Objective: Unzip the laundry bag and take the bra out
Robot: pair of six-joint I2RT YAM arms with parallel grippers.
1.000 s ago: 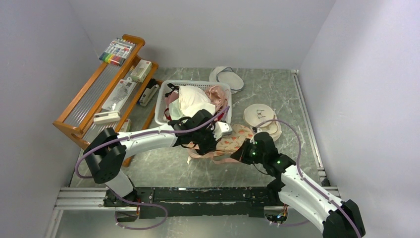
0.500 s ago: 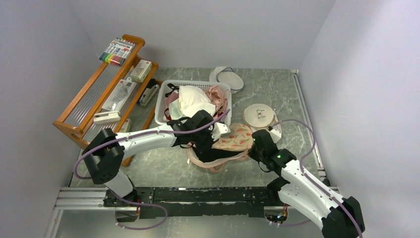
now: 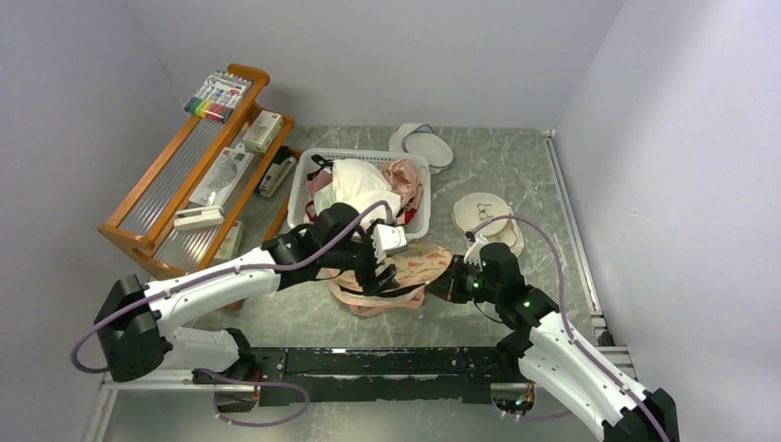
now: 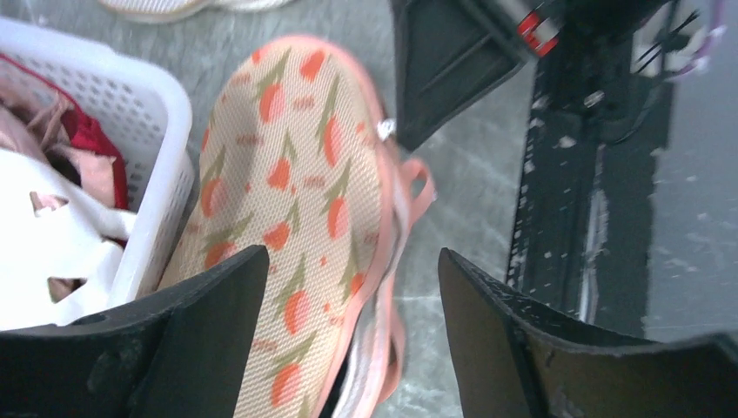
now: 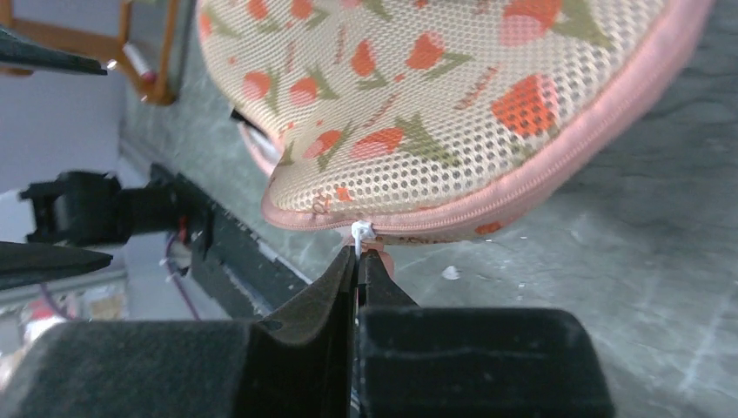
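1 laundry bag (image 3: 419, 262) lay mid-frame. R gripper (image 5: 358, 261) was pinched tight on its 1 zipper pull (image 5: 359, 233). L gripper (image 4: 348, 261) gaped wide over it, holding nothing. 1 white basket (image 3: 299, 198) sat upper-centre.

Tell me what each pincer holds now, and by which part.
The right pincer is shut on the white zipper pull at the pink edge of the laundry bag. The left pincer stands open above the bag and holds nothing.
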